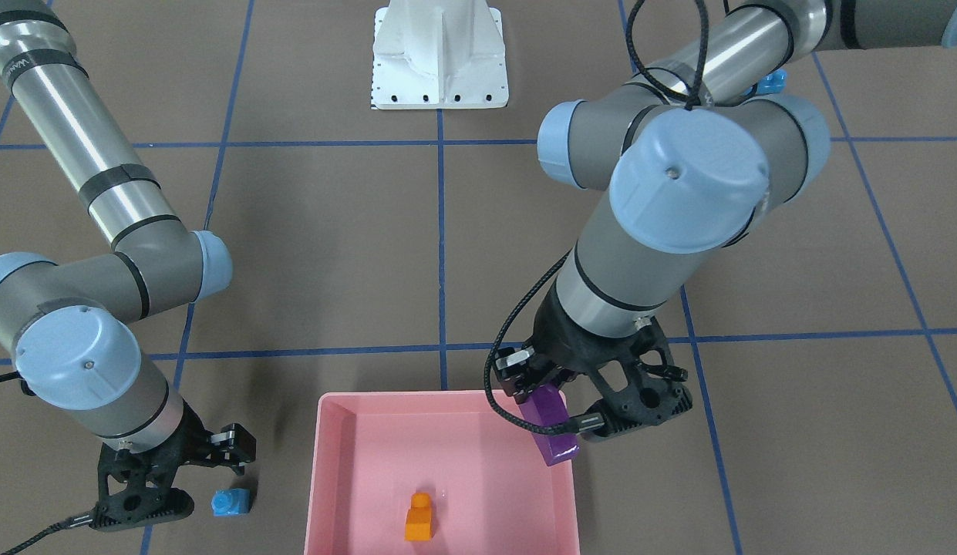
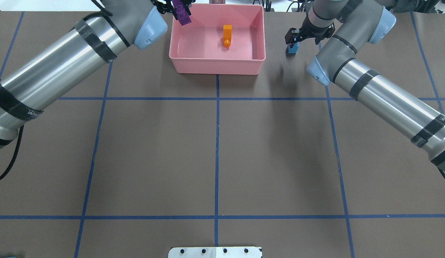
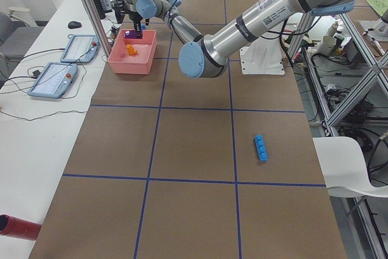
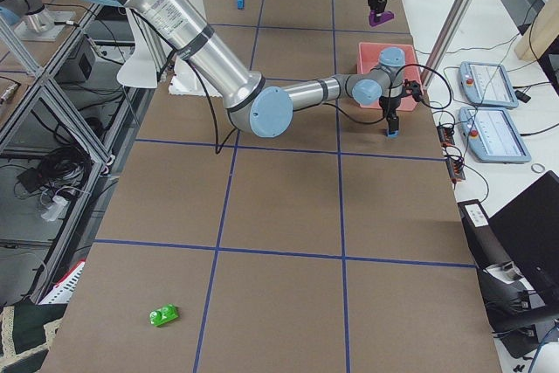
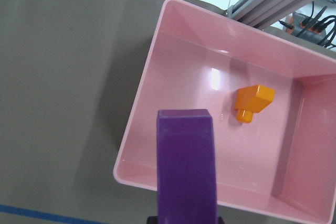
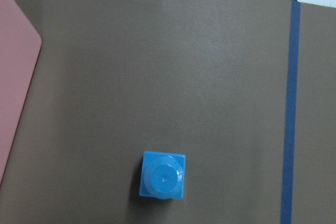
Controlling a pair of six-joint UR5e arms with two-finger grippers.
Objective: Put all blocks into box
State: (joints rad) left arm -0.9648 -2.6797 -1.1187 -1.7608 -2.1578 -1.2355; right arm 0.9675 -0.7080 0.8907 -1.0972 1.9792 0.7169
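My left gripper (image 1: pixel 555 405) is shut on the purple brick (image 1: pixel 551 428) and holds it tilted above the pink box (image 1: pixel 447 395), over the corner on my left; the overhead view (image 2: pixel 181 14) and left wrist view (image 5: pixel 186 166) show it too. The orange brick (image 2: pixel 227 35) lies inside the box. My right gripper (image 1: pixel 181 482) is open and empty, close above the small blue brick (image 1: pixel 231 502), which stands on the table right of the box (image 2: pixel 217 68). The long blue brick (image 3: pixel 260 148) and the green brick (image 4: pixel 163 314) lie far off on the table.
The white robot base (image 1: pixel 439 54) stands at the near middle edge of the table. Blue tape lines cross the brown table. Tablets (image 4: pixel 489 85) lie on the white bench beyond the box. A red cylinder (image 3: pixel 18 225) lies on that bench.
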